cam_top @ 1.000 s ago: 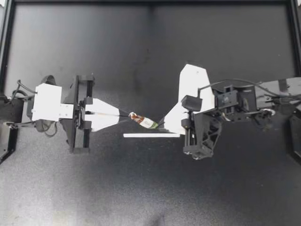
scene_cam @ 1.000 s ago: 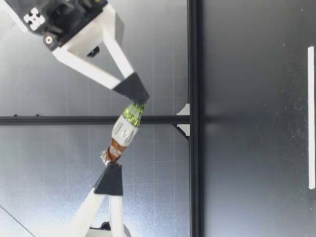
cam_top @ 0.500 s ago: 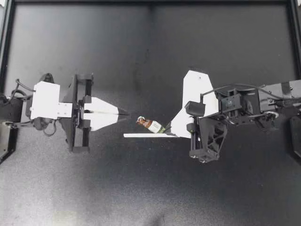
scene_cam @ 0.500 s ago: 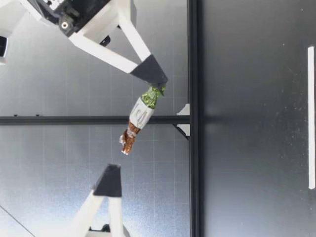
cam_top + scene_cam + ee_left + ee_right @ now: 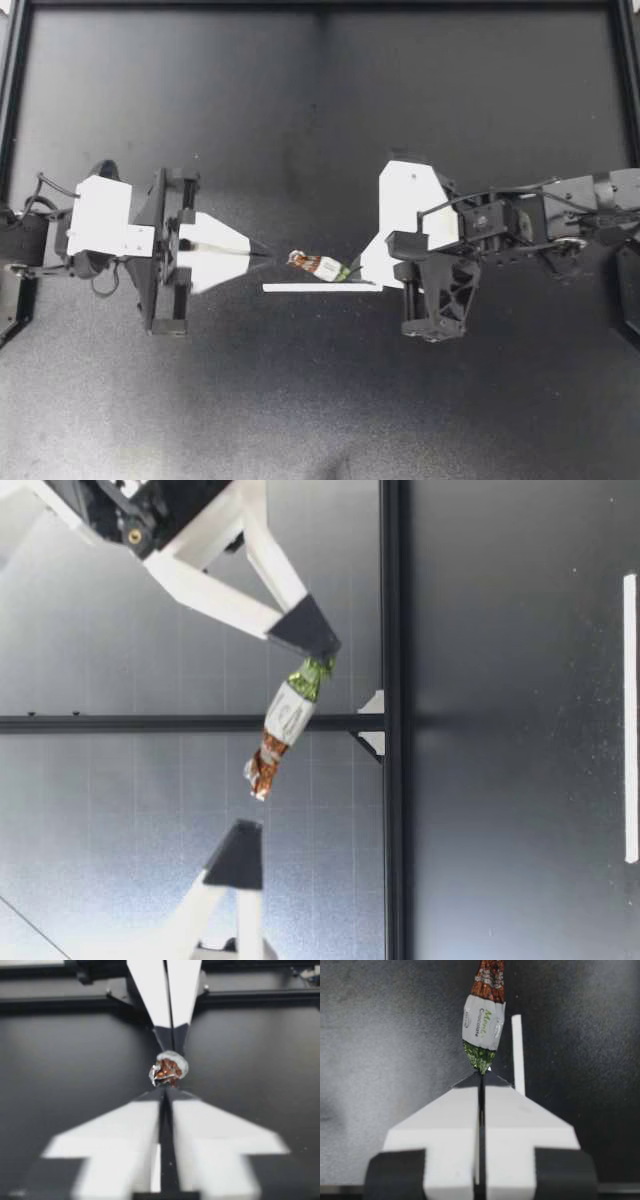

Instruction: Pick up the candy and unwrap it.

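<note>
Top view: candy (image 5: 318, 265) in end effector (image 5: 351, 272)

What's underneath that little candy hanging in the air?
Only bare dark table, with a white strip lying just beside that spot. My right gripper pinches the candy by its green end, hiding that tip.

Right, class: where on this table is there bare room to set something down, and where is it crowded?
Bare: the table between the frame rail and the jaws; also the stretch on the white strip's other side. Crowded: the middle, where the right jaws hold the candy, left jaws close by.
</note>
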`<state>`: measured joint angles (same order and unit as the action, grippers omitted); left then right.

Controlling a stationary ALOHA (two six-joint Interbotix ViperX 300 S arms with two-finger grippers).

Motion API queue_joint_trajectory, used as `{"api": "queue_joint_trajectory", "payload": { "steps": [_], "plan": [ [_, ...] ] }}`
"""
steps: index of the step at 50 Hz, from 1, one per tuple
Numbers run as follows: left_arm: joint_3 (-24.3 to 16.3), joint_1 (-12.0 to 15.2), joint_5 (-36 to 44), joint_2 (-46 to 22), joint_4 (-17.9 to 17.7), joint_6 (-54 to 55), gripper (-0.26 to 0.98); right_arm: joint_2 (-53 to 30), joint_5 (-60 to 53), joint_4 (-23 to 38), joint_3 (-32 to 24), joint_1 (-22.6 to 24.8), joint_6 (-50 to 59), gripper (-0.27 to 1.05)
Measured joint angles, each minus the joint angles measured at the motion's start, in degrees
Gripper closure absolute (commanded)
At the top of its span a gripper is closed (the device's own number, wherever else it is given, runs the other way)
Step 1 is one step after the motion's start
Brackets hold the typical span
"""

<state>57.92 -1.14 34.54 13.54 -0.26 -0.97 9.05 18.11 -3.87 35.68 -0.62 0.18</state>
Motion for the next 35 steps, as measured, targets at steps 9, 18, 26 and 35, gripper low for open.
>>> {"api": "queue_joint_trajectory", "payload": {
  "steps": [9, 18, 26, 35],
  "plan": [
    [-0.97, -0.09, -1.49, -0.26, -0.26, 3.87, 0.1, -0.88, 0.62, 1.14, -1.23, 0.0, 0.0, 0.94],
    [-2.55, -0.09, -2.2, -1.23, -0.44, 5.1, 0.14, -1.85, 0.79, 1.67, -2.29, 0.0, 0.0, 0.94],
    [-3.52, -0.09, -3.6, -2.46, -0.44, 5.8, 0.23, -2.2, 0.97, 1.93, -2.46, 0.0, 0.0, 0.94],
    [-3.52, -0.09, -4.75, -2.55, -0.44, 5.89, 0.64, -2.2, 0.97, 2.02, -2.55, 0.0, 0.0, 0.94]
  ]
}}
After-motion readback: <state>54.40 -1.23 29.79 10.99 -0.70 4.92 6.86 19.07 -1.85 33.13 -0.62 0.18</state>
